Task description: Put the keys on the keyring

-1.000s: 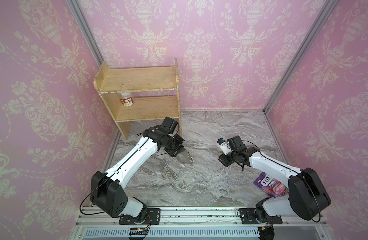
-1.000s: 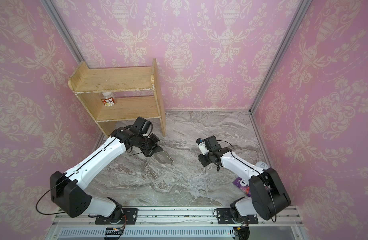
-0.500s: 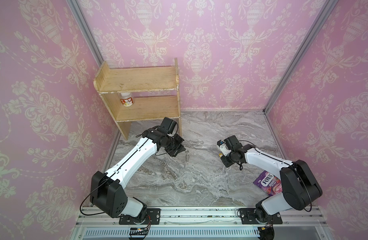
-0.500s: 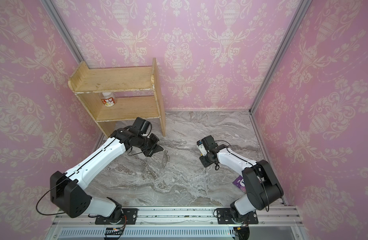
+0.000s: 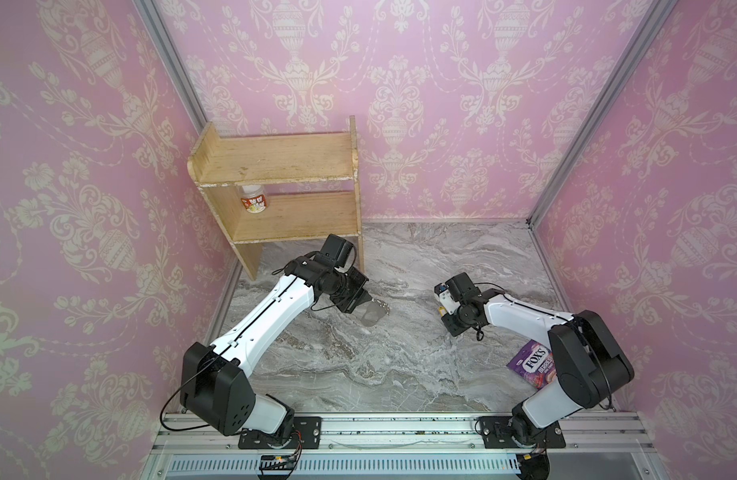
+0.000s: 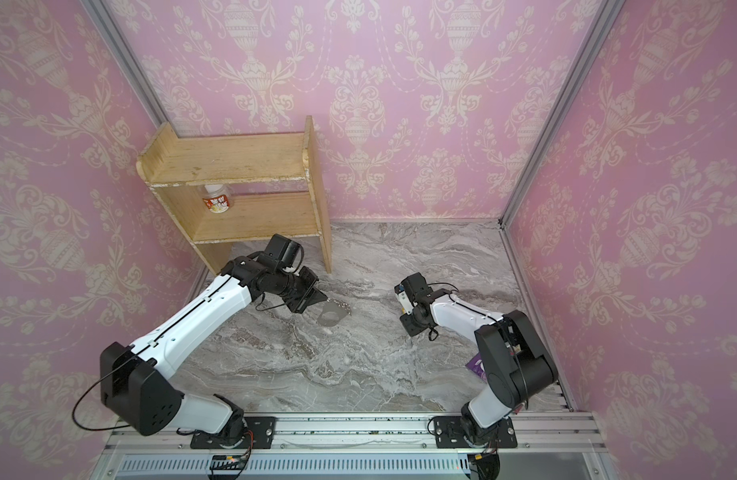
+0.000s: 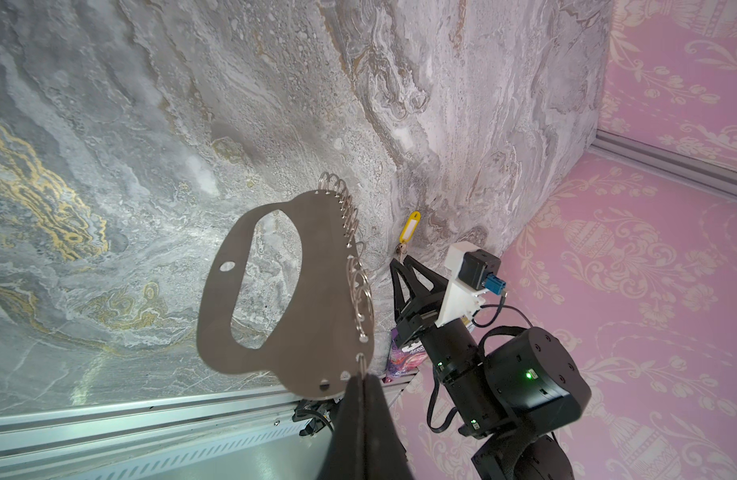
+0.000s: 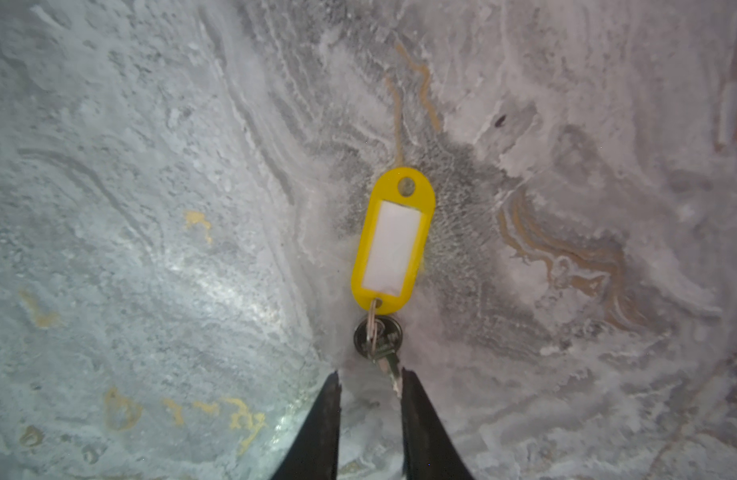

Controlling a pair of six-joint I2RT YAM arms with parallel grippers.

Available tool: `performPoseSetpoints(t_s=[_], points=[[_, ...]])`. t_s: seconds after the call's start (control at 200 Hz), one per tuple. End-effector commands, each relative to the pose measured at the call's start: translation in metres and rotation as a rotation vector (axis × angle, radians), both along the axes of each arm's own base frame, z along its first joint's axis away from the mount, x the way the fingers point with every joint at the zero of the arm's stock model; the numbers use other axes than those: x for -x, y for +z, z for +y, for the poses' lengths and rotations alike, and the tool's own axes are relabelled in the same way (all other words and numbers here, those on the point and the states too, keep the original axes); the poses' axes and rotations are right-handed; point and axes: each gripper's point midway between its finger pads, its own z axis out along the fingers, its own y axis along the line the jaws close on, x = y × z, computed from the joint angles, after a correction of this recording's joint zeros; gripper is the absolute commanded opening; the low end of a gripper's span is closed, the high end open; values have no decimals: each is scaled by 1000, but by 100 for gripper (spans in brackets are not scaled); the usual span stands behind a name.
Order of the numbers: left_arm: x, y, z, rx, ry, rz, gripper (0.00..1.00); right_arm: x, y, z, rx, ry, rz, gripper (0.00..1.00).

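Observation:
The keyring, a flat grey plate with an oval cut-out and silver rings along one edge, hangs above the marble table. My left gripper is shut on a ring at its top corner. Both top views show the keyring near the centre. The keys, a yellow tag with a small silver key, lie flat on the table. My right gripper points down over them, open. The key's blade tip sits between the fingertips, against one finger. The left wrist view shows the keys beyond my right gripper.
A wooden shelf stands at the back left against the wall, with a small jar on its lower board. A purple candy bag lies at the right, partly under the right arm. An aluminium rail runs along the front edge.
The right gripper's jaws have narrowed round the key's blade end, and that arm has shifted a little to the left. The keyring has turned in the air, hanging from the left gripper.

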Motion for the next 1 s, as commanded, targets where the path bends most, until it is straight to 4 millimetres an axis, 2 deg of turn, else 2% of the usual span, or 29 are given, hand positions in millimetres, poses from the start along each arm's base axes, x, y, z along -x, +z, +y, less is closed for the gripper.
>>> performPoseSetpoints(t_s=[0.0,0.25,0.42,0.665,0.886,0.996], points=[[2,4,1,22,6,-1,0,-5,-1,4,-21,10,-7,32],[1,7,2,22,9,-9,0,-17,4,8,-34,2,13,52],[2,7,4,17,13,-11,0,-11,1,15,-77,6,86,55],[3,10,5,16,13,-16,0,17,-6,20,-125,-35,252,57],[5,11,6,15,16,-18,0,24,16,39,-245,-42,286,58],[5,12,6,15,17,-23,0,27,21,50,-277,-27,296,59]])
